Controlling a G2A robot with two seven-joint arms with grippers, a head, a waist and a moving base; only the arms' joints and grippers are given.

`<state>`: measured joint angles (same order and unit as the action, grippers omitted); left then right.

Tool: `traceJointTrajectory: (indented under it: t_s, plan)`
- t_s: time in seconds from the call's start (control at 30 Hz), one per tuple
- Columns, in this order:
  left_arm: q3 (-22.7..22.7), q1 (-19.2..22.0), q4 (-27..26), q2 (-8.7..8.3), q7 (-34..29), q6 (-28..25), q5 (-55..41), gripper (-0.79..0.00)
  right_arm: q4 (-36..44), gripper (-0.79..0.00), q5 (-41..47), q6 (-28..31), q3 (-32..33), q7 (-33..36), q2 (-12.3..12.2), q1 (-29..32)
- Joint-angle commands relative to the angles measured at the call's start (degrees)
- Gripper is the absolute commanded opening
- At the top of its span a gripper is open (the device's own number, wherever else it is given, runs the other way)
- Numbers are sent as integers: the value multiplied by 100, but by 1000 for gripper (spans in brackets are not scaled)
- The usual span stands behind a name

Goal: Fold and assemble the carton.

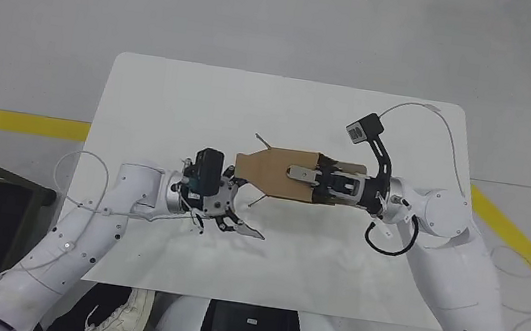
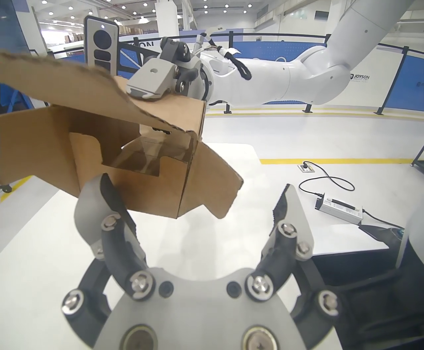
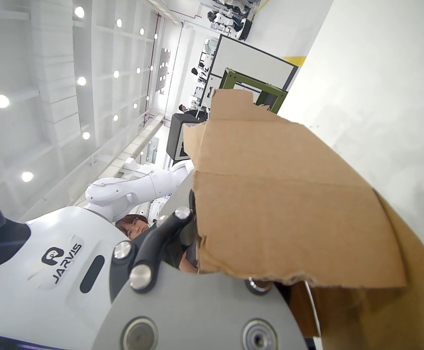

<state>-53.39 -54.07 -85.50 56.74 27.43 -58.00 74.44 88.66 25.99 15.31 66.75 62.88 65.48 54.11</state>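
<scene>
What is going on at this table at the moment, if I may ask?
The right arm holds a partly assembled carton over the white table, its jaws shut on one wall. The carton's end facing the left arm is unfinished, with flaps splayed outward. The left arm sits just in front of that end, jaws open and holding nothing.

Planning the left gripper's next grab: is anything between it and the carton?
Nothing visible. The open left gripper faces the carton directly; the right gripper holds it from the far end.
</scene>
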Motion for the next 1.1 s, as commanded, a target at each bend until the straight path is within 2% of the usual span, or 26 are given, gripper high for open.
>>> traceJointTrajectory:
  t_s: [0.0, 0.17, 0.27, 0.43, 0.53, 0.6, 0.63, 0.7, 0.73, 0.83, 1.07]
  plan:
    - [10, -2, 6, 3, 6, 0, -62, 0, 0, -785, 6, 5, -1, -2, -1, -2]
    - [42, 14, 25, 0, 13, 0, -191, 0, -13, -785, 17, 19, -8, 17, -3, -13]
    - [51, 19, 44, -3, 13, 0, -254, -71, -14, -785, 11, 23, -7, -1, -6, -13]
    - [105, 14, 108, -14, 27, 0, -406, -28, -24, -785, 22, 14, -8, 23, -11, -15]
    - [174, 38, 170, -31, 7, 0, -532, -126, -33, -785, 15, 19, -7, 33, -14, -22]
    - [217, 53, 206, -45, 11, 0, -624, -151, -34, -785, 14, 21, -9, 40, -16, -25]
    - [238, 62, 223, -52, 15, 0, -673, -188, -36, -785, 12, 21, -11, 51, -17, -28]
    - [275, 87, 259, -69, 24, 0, -770, -345, -41, -785, 15, 24, -13, 53, -18, -32]
    - [295, 102, 272, -79, 31, 0, -818, -394, -42, -785, 19, 20, -18, 64, -18, -32]
    - [371, 148, 309, -110, 18, 0, -955, -443, -47, -785, 29, 10, -25, 78, -20, -42]
    - [505, 239, 335, -183, 31, 0, -1132, -453, -64, -785, 45, 13, -45, 101, -22, -63]
